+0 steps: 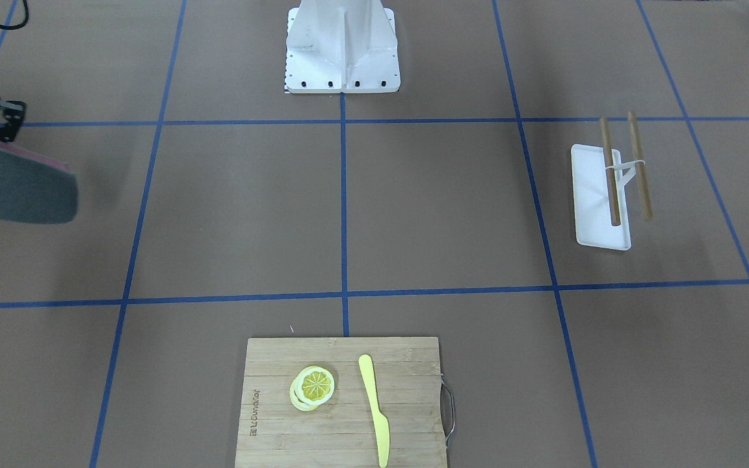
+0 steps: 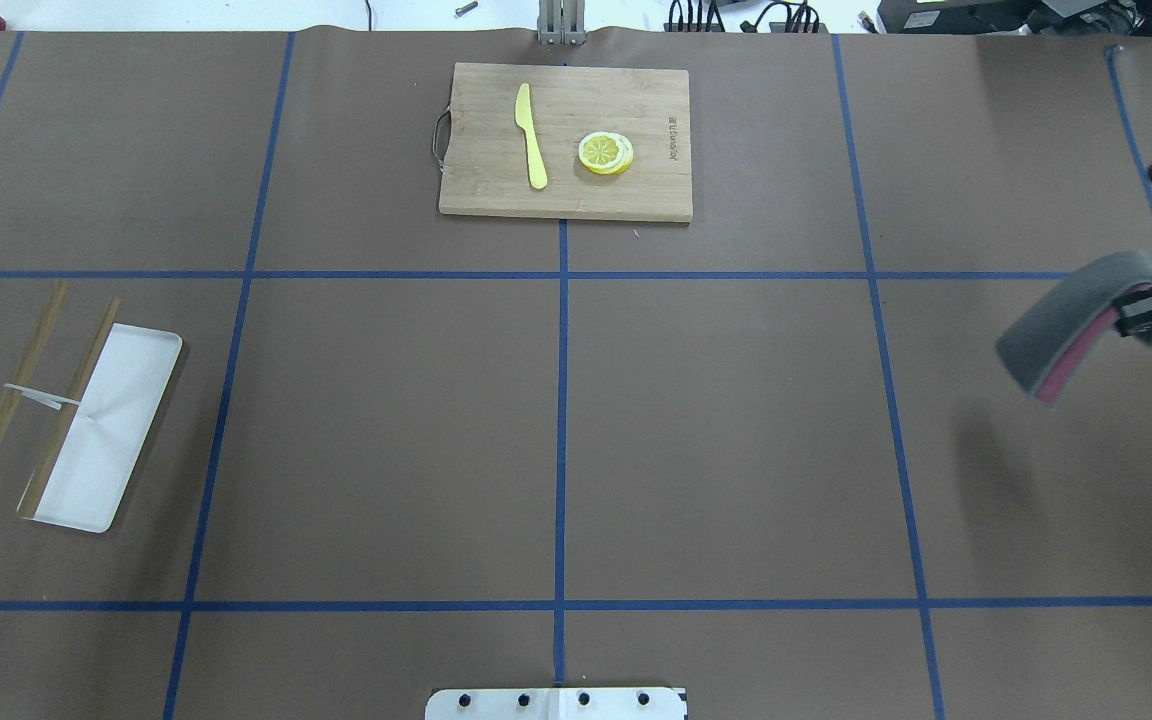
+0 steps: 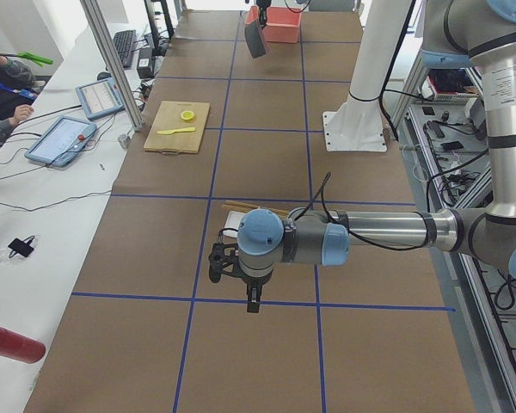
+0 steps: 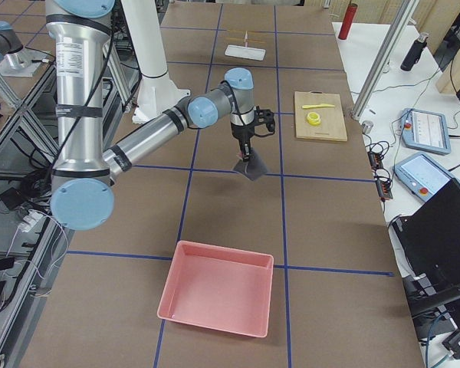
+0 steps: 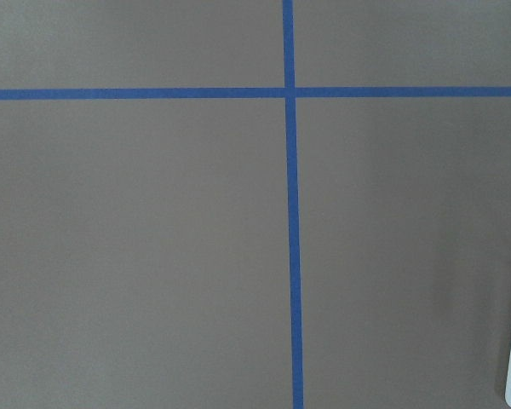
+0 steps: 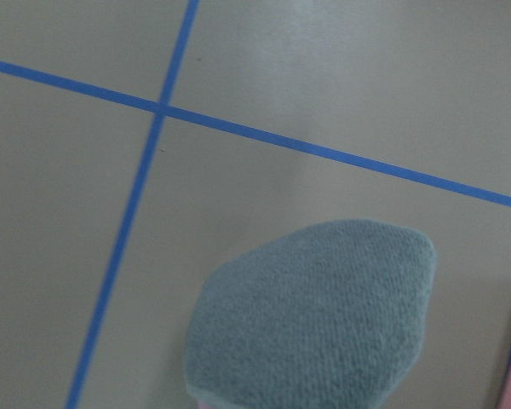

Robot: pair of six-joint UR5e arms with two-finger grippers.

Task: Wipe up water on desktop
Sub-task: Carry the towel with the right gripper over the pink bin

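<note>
Hanging from the right gripper (image 2: 1136, 305), a grey cloth (image 2: 1076, 325) with a pink backing sits above the surface (image 2: 716, 430), toward its right end; the jaws are closed on the cloth's upper edge. The cloth is tilted and lifted clear of the brown paper, its shadow falling apart from it, and the right wrist view shows its grey face beside a crossing of blue tape lines.

The left gripper (image 3: 252, 297) points down over the surface near its left end, just beside a white tray (image 2: 121, 430). It shows only in the side view, so I cannot tell whether its jaws are open or closed.

Two wooden chopsticks (image 2: 11, 395) are held up above the tray on a white stand.

At the middle of the far edge, opposite the robot's base (image 1: 342, 45), lies a bamboo cutting board (image 2: 636, 190) carrying a yellow knife (image 2: 531, 135) and lemon slices (image 2: 605, 153), near each other but apart.

A pink bin (image 4: 218, 295) stands at the surface's right end.
</note>
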